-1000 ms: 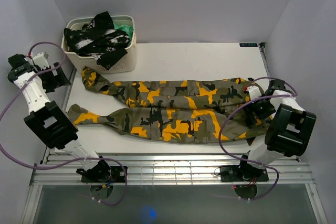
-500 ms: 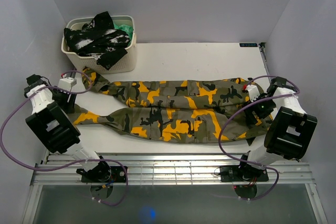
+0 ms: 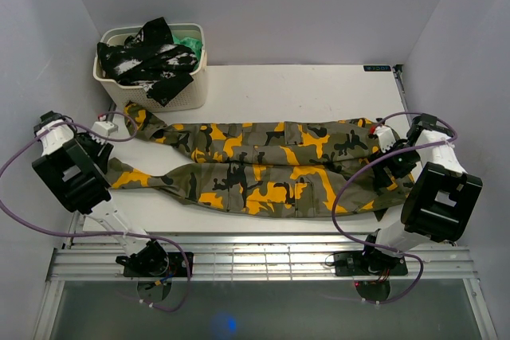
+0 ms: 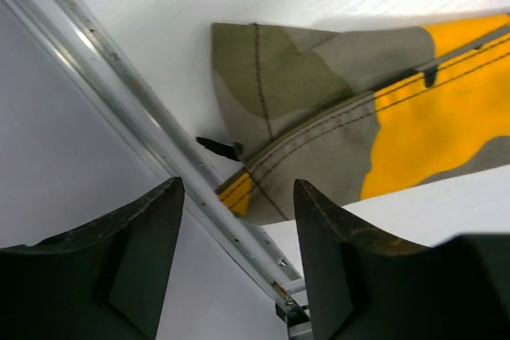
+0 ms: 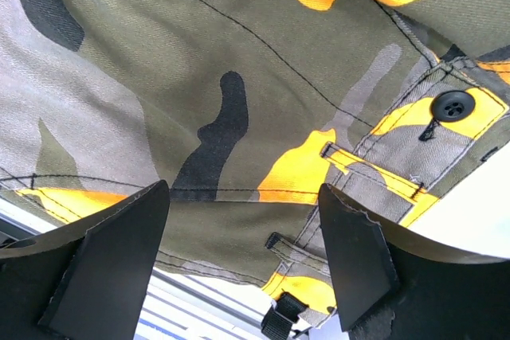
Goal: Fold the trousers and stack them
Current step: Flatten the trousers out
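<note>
My left gripper [image 4: 239, 190] hangs over the left edge of the table [image 3: 303, 85], jaws partly apart and nothing between them. Just beyond my fingertips lies the near leg's hem [image 4: 271, 117] of the trousers [image 3: 255, 169], its corner touching the metal rail [image 4: 119, 109] that runs along that edge. My right gripper [image 5: 243, 193] is over the right edge, jaws wide and gripping nothing, with the waistband [image 5: 414, 141] spread under and beyond them. The trousers lie flat across the middle of the table from left to right, waist at the right edge. The two legs run side by side to the left and part near their ends. The far leg's crumpled end reaches toward the basket [image 3: 195, 89] in the far left corner, and the near leg's end is at the left edge beneath my left gripper. The print is camouflage: olive green and grey-brown ground, curling black blotches, bright yellow-orange patches. The cloth is a firm woven twill with a fine diagonal grain, dark stitching along its panels and double rows of thread at the hem. At the waist I see a round black button [image 5: 453, 106] on an orange tab and a narrow belt loop [image 5: 374, 171]. My fingers are dark, matt and wedge-shaped, with scuffed edges.
</note>
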{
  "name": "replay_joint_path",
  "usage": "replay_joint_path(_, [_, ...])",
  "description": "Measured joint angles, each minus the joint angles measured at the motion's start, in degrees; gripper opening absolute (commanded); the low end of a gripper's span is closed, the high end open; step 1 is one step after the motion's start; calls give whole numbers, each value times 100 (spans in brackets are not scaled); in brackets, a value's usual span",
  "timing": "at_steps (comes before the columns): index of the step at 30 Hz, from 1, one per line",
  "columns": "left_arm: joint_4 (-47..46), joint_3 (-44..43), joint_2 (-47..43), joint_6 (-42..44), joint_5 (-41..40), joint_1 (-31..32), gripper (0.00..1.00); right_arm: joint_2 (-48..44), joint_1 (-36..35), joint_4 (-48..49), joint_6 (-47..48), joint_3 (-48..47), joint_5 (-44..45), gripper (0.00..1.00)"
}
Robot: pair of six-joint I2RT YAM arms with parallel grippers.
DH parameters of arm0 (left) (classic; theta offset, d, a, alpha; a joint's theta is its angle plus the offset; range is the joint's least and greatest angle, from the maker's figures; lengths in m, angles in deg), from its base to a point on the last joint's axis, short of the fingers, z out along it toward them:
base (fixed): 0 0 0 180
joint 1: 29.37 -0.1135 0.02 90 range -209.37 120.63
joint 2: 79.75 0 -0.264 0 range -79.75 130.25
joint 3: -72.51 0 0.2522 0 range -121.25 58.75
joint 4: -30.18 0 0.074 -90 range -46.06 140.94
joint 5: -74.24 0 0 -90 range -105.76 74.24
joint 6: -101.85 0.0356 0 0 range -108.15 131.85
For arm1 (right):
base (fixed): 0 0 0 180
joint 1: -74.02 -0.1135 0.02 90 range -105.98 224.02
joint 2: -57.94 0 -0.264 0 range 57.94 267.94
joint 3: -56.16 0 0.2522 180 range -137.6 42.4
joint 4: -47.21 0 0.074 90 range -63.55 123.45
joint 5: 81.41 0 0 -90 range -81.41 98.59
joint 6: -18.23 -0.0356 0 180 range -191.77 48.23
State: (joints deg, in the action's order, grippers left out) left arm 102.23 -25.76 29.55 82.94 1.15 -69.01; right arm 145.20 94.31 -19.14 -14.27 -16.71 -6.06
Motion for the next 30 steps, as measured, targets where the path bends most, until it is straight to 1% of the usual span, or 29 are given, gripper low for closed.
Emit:
replay_joint_path(3, [195,2,20,39,26,0,60,7,0,0,4,0,44,80])
replay_joint_path(4, [236,4,20,44,26,-2,54,11,0,0,4,2,57,80])
replay_joint_path(7, [315,74,24,48,26,-20,45,20,0,0,4,2,72,80])
replay_joint_path(10, [350,87,103,2,26,-72,44,20,0,0,4,2,83,80])
replay_joint_path(13, [321,98,223,-48,4,-125,52,20,0,0,4,2,83,80])
replay_joint_path(14, [282,127,238,-63,-7,-131,58,20,0,-2,4,0,81,80])
replay_joint_path(15, [243,168,243,-85,-20,-136,62,20,0,-2,4,2,81,80])
replay_joint_path(18, [70,319,234,-146,-61,-140,68,20,0,-2,4,0,81,80])
replay_joint_path(20, [-81,437,234,-175,-109,-144,70,20,0,-2,4,2,81,80])
replay_joint_path(28, [-389,468,223,-304,-282,-146,74,20,0,-2,2,2,81,80])
replay_joint_path(30, [-433,468,223,-326,-304,-151,70,20,0,-2,4,2,81,80])
